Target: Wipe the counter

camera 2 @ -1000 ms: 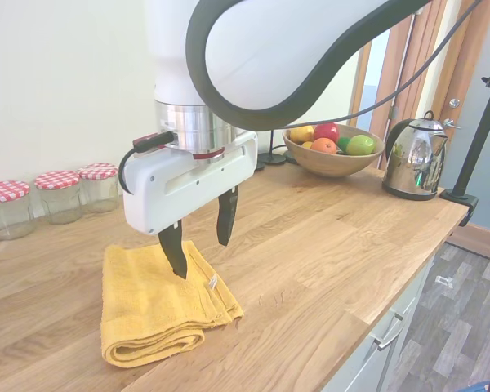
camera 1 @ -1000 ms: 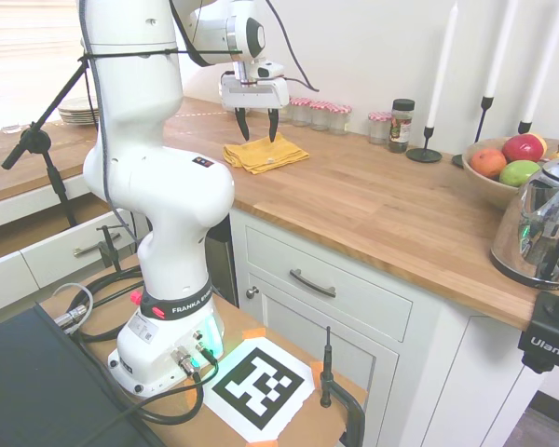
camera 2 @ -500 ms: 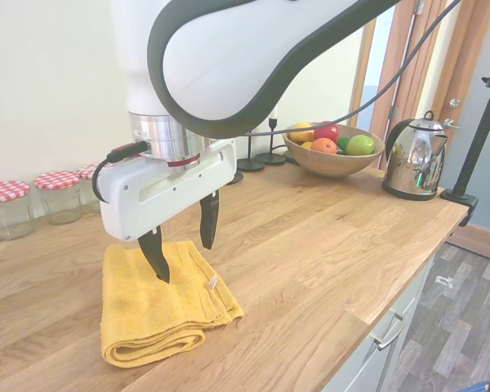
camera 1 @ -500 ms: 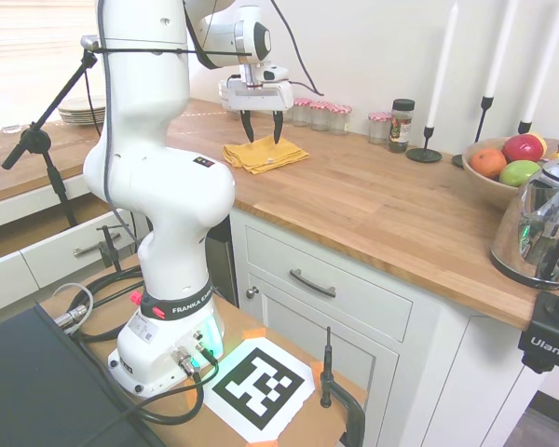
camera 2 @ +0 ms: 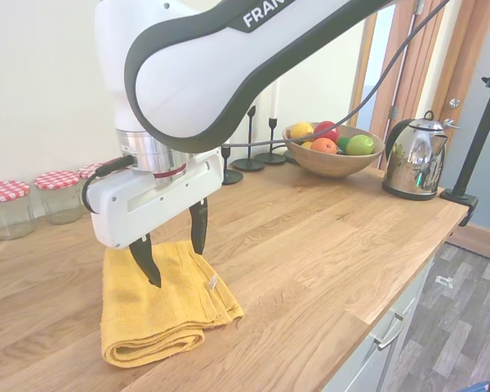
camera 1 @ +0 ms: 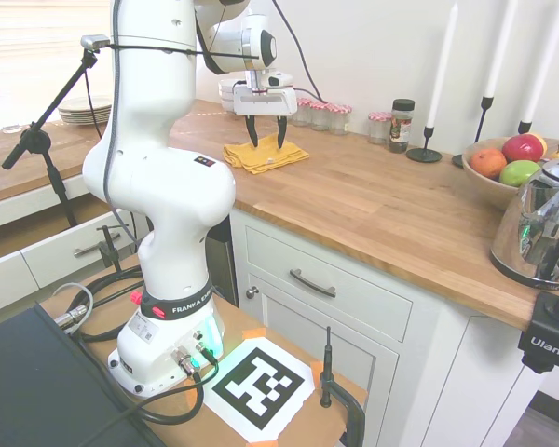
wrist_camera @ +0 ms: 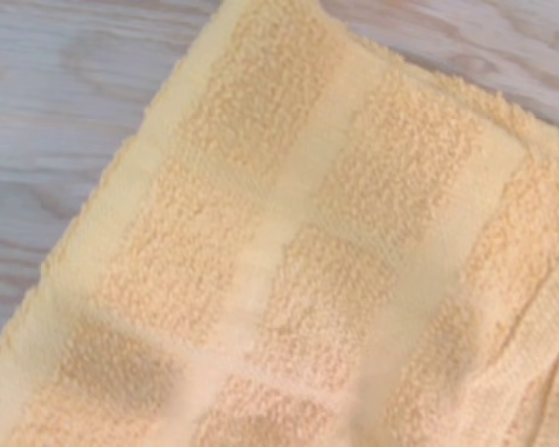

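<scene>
One towel (camera 2: pixel 159 306), end effector (camera 2: pixel 173 255) (spread) above

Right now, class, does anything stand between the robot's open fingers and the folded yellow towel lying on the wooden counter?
Nothing visible does. The gripper hangs open directly above the folded yellow terry towel, with only air between. The brown wooden counter around the towel is bare.

- Wooden surface (camera 1: pixel 373 200) carries a folded yellow towel (camera 1: pixel 264 155).
- Along the wall: red-lidded jars (camera 1: pixel 321 115), a dark-lidded jar, perhaps spice (camera 1: pixel 402 125), candlesticks (camera 1: pixel 425 149).
- Fruit bowl (camera 1: pixel 489 182), kettle (camera 1: pixel 540 228).
</scene>
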{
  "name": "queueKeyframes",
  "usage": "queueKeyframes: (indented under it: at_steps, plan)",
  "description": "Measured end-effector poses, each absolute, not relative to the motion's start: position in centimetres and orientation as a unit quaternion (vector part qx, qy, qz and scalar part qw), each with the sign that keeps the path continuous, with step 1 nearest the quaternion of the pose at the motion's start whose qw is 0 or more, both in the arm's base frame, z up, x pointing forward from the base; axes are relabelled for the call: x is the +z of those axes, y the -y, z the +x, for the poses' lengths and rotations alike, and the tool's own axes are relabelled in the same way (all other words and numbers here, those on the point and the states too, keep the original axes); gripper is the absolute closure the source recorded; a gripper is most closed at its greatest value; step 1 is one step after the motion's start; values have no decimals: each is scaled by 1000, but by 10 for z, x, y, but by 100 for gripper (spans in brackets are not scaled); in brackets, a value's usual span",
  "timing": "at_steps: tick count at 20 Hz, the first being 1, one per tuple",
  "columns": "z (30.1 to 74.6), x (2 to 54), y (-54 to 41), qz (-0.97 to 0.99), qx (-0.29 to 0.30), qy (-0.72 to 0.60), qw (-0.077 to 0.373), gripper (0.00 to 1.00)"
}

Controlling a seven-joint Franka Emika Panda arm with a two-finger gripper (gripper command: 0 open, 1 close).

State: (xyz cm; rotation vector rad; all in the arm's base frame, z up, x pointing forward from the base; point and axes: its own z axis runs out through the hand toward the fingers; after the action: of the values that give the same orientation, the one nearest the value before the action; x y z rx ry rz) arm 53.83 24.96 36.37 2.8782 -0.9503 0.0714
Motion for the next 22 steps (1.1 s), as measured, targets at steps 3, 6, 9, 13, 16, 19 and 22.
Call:
queueKeyframes:
  at_steps: [3, 6, 9, 13, 16, 19, 22]
  plan:
    - [541, 364, -248, 947, 23, 315, 57, 100]
    - [543, 361, -245, 946, 20, 318, 58, 100]
    - [546, 355, -243, 945, 17, 320, 61, 100]
    - [548, 352, -241, 945, 15, 322, 61, 100]
    - [548, 353, -240, 945, 15, 322, 60, 100]
    - [549, 353, -240, 945, 14, 322, 59, 100]
    - [550, 351, -238, 945, 13, 323, 60, 100]
